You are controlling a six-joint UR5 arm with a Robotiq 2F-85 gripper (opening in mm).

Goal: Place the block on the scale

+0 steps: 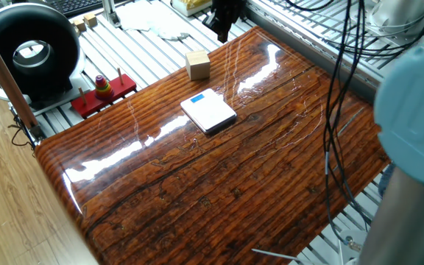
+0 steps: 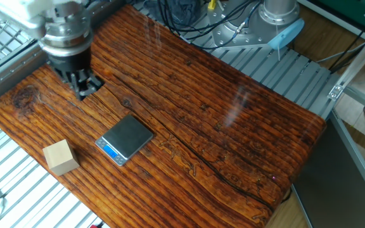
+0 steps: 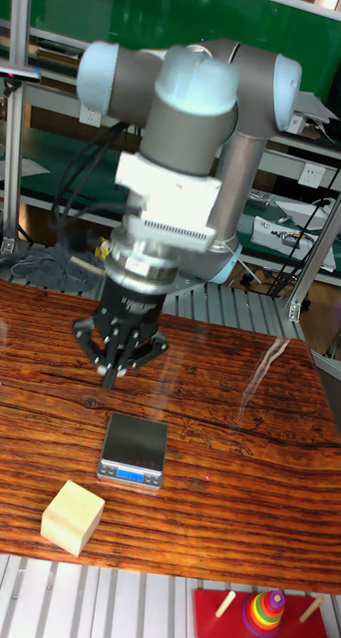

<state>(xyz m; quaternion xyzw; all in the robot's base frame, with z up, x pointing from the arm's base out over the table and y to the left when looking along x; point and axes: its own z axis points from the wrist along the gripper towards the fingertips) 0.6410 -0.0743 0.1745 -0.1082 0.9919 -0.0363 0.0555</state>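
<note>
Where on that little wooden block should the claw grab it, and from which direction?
Probably straight down from above, with the fingers closing on two opposite upright faces of the block. It is a plain cube sitting flat on the table, apart from the scale, so its sides are free and its flat parallel faces suit a pinch. The gripper hangs above the table, empty.

A glossy dark-grained wooden table (image 1: 256,169) carries two things; the scale (image 1: 208,112) lies flat near its middle; the block (image 1: 197,65) sits apart by the edge.
</note>
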